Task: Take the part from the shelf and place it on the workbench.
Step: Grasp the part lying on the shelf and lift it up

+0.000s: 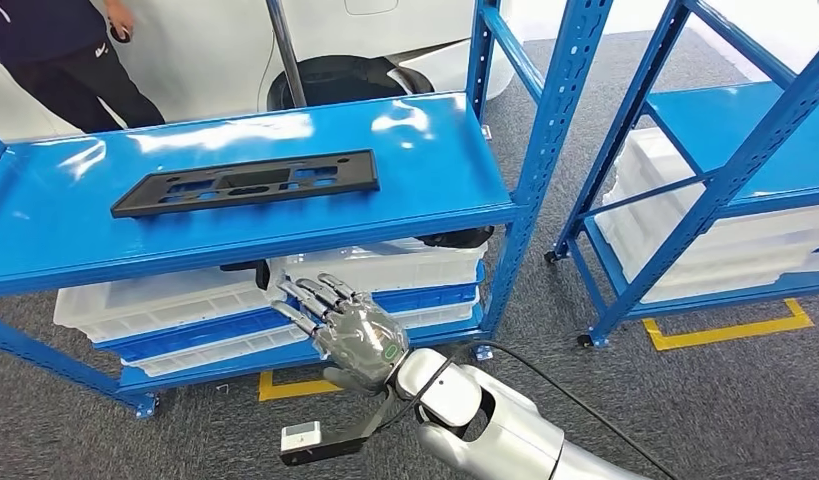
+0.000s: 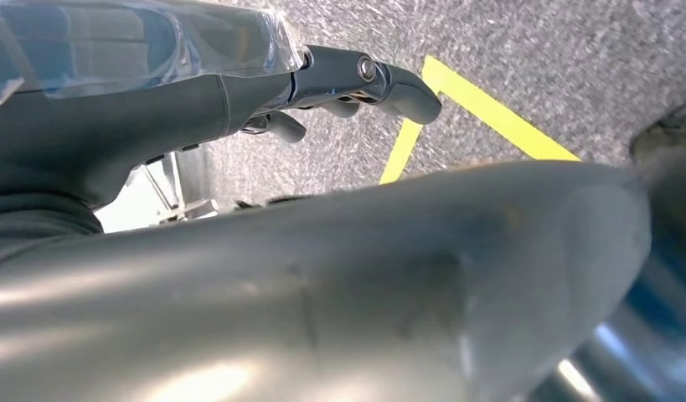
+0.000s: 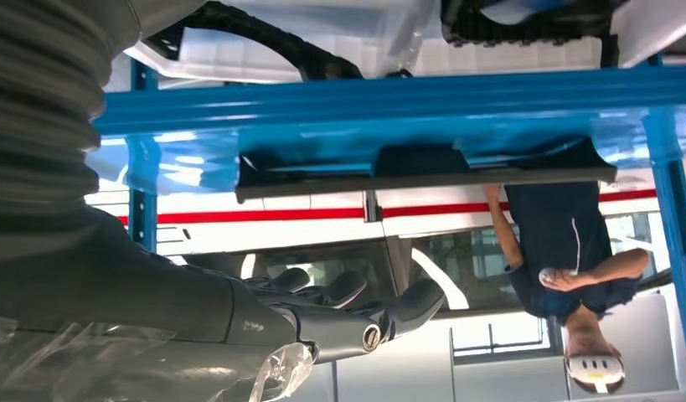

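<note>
The part (image 1: 247, 182) is a long, flat black plate with cut-outs, lying on the top board of the blue shelf (image 1: 425, 150), about at its middle. My right hand (image 1: 350, 325) is raised in front of the shelf, below its front edge and below the part's right end, fingers spread and holding nothing. In the right wrist view the part (image 3: 423, 167) shows edge-on on the blue board, well beyond my empty right hand (image 3: 339, 314). My left hand (image 2: 339, 84) hangs over the grey carpet, fingers stretched out with nothing in them.
White bins (image 1: 385, 275) fill the shelf's lower level. A second blue rack (image 1: 725, 130) with white bins stands to the right. Yellow tape (image 1: 730, 330) marks the carpet. A person (image 1: 65, 50) stands behind the shelf at far left, next to a white car.
</note>
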You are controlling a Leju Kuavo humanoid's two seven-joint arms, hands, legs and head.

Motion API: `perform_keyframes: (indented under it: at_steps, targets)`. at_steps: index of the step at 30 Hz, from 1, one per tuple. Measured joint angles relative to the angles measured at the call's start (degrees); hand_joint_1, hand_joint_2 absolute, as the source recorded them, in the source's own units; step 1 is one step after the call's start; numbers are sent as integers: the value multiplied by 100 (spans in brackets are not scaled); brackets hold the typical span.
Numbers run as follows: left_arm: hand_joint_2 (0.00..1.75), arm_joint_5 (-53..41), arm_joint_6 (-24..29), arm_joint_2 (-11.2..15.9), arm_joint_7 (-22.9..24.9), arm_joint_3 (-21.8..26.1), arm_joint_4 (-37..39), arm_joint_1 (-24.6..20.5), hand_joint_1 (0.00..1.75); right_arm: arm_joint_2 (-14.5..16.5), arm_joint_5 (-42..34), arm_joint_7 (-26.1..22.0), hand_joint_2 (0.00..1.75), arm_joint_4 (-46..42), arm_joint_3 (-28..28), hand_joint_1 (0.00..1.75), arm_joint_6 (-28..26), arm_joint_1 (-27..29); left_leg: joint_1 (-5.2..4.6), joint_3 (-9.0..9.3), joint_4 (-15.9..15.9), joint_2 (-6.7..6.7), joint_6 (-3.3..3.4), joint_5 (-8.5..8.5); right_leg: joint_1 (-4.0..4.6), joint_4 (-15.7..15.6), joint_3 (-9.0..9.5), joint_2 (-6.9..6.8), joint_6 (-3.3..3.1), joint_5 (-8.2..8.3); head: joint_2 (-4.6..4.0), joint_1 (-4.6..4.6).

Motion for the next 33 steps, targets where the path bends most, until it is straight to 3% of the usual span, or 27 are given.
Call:
perform_keyframes:
  at_steps: [2,4,5,6,7,9,11,14,16,17,19,20,21,22,23,24,26,27,30,32,33]
  targets:
    - [0,4,-9,8,0,-1,1,-6,0,34,-11,-63,175,25,23,0,-8,12,14,-207,432,3,-60,-227,-35,-32,32,-6,-44,4,0,-14]
    - [0,15,-20,13,-4,0,2,-17,0,68,-33,-131,175,76,53,0,-34,50,16,-628,1254,4,-110,-556,-38,-32,49,-11,-66,-16,-1,-33]
    - [0,19,-22,17,-7,1,2,-28,0,80,-43,-154,175,106,71,0,-44,81,17,-813,1582,5,-128,-640,-37,-31,59,-12,-69,-27,-1,-38]
    - [0,23,-22,23,-8,2,2,-37,0,89,-48,-172,175,137,87,0,-54,113,17,-904,1701,5,-138,-610,-38,-30,73,-12,-68,-40,-1,-43]
    - [0,25,-22,32,-5,2,3,-42,0,101,-53,-183,175,170,102,0,-62,138,20,-878,1583,5,-143,-466,-41,-29,94,-7,-62,-56,-1,-48]
    - [0,33,-23,55,1,0,9,-30,0,136,-68,-210,175,228,119,0,-80,159,25,-560,790,6,-131,-3,-47,-29,153,12,-31,-94,-1,-55]
    - [0,37,-31,68,4,-2,16,-21,0,169,-90,-234,175,274,125,0,-105,159,0,-266,112,-1,-69,239,-25,-21,183,30,24,-134,0,-60]
    - [0,37,-52,69,4,-5,19,-11,0,202,-98,-259,175,341,150,0,-130,166,-32,-181,-27,-13,65,223,-8,-30,192,35,103,-165,1,-45]
    - [0,37,-61,72,4,-8,20,-5,0,221,-85,-264,175,374,169,0,-147,168,-18,-150,-46,-13,137,225,-19,130,138,21,158,-275,1,-36]
    - [0,37,-62,74,4,-8,21,-8,0,226,-74,-264,175,392,177,0,-157,168,-8,-131,-55,-10,168,224,-23,382,24,14,182,-409,1,-30]
    - [0,38,-63,83,4,-8,24,-13,0,232,-56,-264,175,437,190,0,-174,177,-14,-112,-54,-6,214,203,-26,1205,-396,4,206,-755,1,-18]
    - [0,39,-64,86,4,-9,25,-12,0,232,-48,-264,175,465,196,0,-177,187,-19,-106,-53,-5,225,195,-27,1574,-611,4,209,-863,1,-16]
    - [0,39,-65,88,4,-10,26,-9,0,232,-36,-265,175,493,203,0,-179,196,-26,-98,-52,-7,233,186,-26,1767,-748,4,202,-868,0,-16]
    - [0,39,-65,89,3,-12,26,-6,0,233,-21,-266,175,521,211,0,-179,203,-34,-84,-51,-11,236,176,-24,1717,-764,4,186,-757,1,-16]
    - [0,38,-65,89,1,-15,26,-4,0,235,-7,-266,175,544,220,0,-179,206,-42,-62,-52,-18,235,163,-15,1419,-648,4,154,-551,0,-15]
    - [0,35,-65,89,-4,-19,26,-3,0,240,6,-267,175,564,231,0,-178,206,-49,-36,-53,-25,230,148,-1,976,-449,3,107,-311,-1,-15]
    - [0,31,-65,88,-14,-27,26,-8,0,260,16,-272,175,601,249,0,-177,205,-77,-5,-47,-31,194,106,39,218,-92,-9,20,-24,-1,-17]
    - [0,30,-66,88,-18,-30,26,-10,0,272,17,-275,175,619,257,0,-177,206,-80,-1,-45,-30,167,86,53,43,-10,-14,-4,12,-1,-20]
    - [0,31,-72,93,-17,-36,26,-13,0,307,19,-284,175,677,278,0,-177,208,-63,2,-34,-22,78,39,52,-32,21,-17,-30,6,0,-23]
    - [0,32,-81,96,-17,-40,27,-16,0,340,18,-293,175,717,284,0,-177,208,-50,-135,280,-15,12,-143,15,-68,59,-23,-68,9,0,-43]
    - [0,33,-86,98,-16,-43,28,-14,0,358,16,-301,175,739,286,0,-177,210,-38,-307,626,-12,-20,-307,1,-76,75,-27,-84,5,0,-57]
